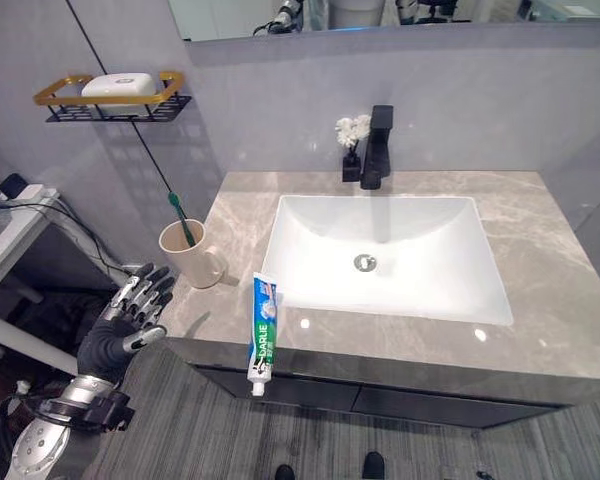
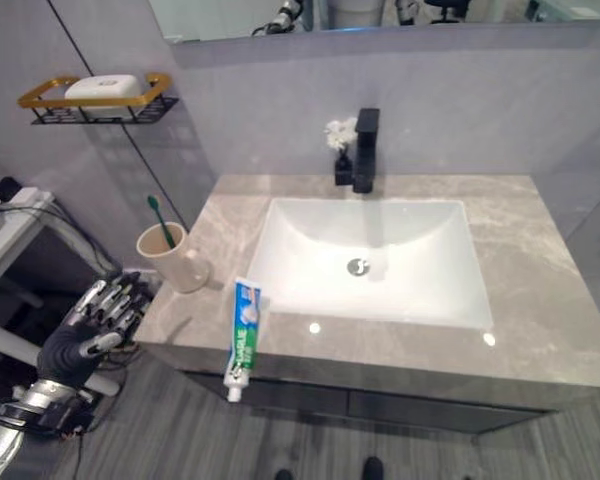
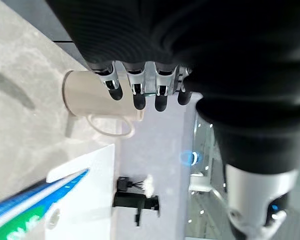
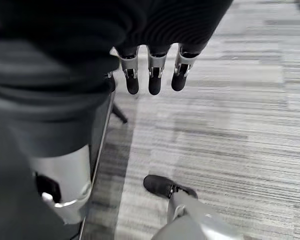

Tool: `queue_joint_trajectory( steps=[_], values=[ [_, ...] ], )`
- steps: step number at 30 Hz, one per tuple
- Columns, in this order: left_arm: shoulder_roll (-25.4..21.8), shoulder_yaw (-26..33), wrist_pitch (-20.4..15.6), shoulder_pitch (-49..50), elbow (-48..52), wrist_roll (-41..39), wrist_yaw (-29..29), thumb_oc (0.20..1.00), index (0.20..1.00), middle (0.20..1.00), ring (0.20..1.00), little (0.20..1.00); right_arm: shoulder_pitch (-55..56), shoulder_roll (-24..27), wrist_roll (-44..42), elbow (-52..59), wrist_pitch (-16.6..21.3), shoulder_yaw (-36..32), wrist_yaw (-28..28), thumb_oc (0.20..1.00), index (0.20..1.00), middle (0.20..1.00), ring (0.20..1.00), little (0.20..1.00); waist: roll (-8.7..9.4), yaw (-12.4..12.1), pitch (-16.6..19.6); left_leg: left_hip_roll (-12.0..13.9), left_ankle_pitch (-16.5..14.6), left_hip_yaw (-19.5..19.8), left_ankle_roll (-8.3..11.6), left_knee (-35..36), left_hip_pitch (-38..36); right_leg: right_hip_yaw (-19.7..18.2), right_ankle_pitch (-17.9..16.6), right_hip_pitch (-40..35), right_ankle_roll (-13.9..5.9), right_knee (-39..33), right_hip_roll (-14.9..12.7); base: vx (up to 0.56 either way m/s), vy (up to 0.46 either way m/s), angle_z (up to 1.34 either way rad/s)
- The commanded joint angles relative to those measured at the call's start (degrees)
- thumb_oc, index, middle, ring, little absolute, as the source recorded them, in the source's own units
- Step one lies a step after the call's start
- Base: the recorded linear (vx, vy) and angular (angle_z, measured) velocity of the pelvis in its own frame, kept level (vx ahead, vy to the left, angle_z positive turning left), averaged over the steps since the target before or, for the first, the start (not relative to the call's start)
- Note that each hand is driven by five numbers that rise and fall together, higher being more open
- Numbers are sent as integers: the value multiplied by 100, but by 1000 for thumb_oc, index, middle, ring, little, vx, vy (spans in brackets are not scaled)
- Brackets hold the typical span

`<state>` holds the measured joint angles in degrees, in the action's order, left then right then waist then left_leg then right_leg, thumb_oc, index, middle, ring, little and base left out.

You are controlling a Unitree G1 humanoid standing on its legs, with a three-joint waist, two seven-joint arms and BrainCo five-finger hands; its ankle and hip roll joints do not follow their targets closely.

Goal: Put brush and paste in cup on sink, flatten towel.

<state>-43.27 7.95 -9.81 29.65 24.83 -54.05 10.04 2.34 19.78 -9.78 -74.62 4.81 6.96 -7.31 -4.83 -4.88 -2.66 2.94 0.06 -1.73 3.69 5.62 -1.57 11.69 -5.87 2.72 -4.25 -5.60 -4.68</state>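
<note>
A cream cup [image 1: 192,256] stands on the grey stone counter, left of the basin, with a green toothbrush [image 1: 181,218] upright in it. A white, green and blue toothpaste tube [image 1: 263,328] lies at the counter's front edge, and its cap hangs over the edge. My left hand [image 1: 132,312] hovers just off the counter's left edge, below the cup. It is open, fingers spread, and holds nothing. In the left wrist view the cup [image 3: 90,97] sits just past its fingertips [image 3: 139,100]. My right hand [image 4: 150,75] hangs over the floor with its fingers relaxed and empty.
A white basin [image 1: 385,255] fills the middle of the counter [image 1: 550,290]. Behind it are a black faucet [image 1: 377,148] and a small vase of white flowers [image 1: 352,140]. A wire shelf [image 1: 110,100] on the left wall holds soap. A white table [image 1: 10,225] stands at far left.
</note>
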Motion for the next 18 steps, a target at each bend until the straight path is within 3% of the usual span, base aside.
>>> queue_joint_trajectory(
  steps=[1, 3, 4, 5, 7, 10, 14, 18],
  values=[
    [-646, 269, 119, -49, 466, -822, 431, 1000, 1000, 1000, 1000, 1000, -452, -58, 270, -22, 46, 453, 103, 1000, 1000, 1000, 1000, 1000, 230, 74, -51, 99, 480, 52, 261, -62, 295, -127, 171, -276, -316, 60, -231, 0, 0, 0],
    [-936, 231, 315, 114, 494, -1108, 648, 1000, 1000, 1000, 1000, 1000, -485, -49, 332, -29, 19, 512, 154, 1000, 1000, 1000, 1000, 1000, 193, 72, -56, 102, 492, 54, 264, -62, 307, -120, 168, -271, -319, 60, -224, -8, -7, 3],
    [-1142, -50, 576, 169, 393, -1543, 862, 1000, 1000, 1000, 1000, 1000, -531, -38, 452, -56, -14, 611, 213, 1000, 1000, 1000, 1000, 1000, 146, 92, -77, 111, 509, 51, 269, -62, 316, -114, 166, -264, -320, 60, -216, -11, -11, 6],
    [-1143, -53, 576, 165, 390, -1544, 865, 1000, 1000, 1000, 1000, 1000, -531, -37, 452, -56, -14, 610, 213, 1000, 1000, 1000, 1000, 1000, 145, 91, -77, 111, 509, 52, 269, -62, 316, -114, 166, -265, -320, 60, -215, -13, -13, 7],
    [-1452, -695, 1017, 299, 192, -1897, 1253, 1000, 1000, 1000, 1000, 1000, -636, 52, 626, -20, -14, 760, 289, 1000, 1000, 1000, 1000, 1000, 93, 132, -134, 112, 516, 65, 264, -62, 325, -118, 171, -244, -314, 60, -191, -17, -23, 10],
    [-1590, -1017, 1236, 405, 44, -2083, 1440, 1000, 1000, 1000, 1000, 1000, -720, 103, 721, 2, -16, 852, 315, 1000, 1000, 1000, 1000, 1000, 55, 161, -192, 114, 518, 59, 261, -62, 332, -133, 173, -227, -300, 60, -176, -16, -8, 6],
    [-1652, -1664, 1845, 768, -408, -2375, 1926, 1000, 1000, 1000, 1000, 1000, -841, 275, 967, 116, 40, 1052, 339, 1000, 1000, 1000, 1000, 1000, 37, 208, -299, 143, 513, -28, 244, -62, 325, -142, 186, -182, -296, 75, -148, 0, 0, 0],
    [-1737, -1918, 2068, 967, -807, -2261, 2138, 1000, 1000, 1000, 1000, 1000, -897, 407, 1080, 149, 72, 1162, 328, 1000, 1000, 1000, 1000, 1000, 60, 226, -372, 158, 489, -174, 220, -65, 288, -250, 184, -122, -312, 103, -127, -7, 12, -7]
  ],
)
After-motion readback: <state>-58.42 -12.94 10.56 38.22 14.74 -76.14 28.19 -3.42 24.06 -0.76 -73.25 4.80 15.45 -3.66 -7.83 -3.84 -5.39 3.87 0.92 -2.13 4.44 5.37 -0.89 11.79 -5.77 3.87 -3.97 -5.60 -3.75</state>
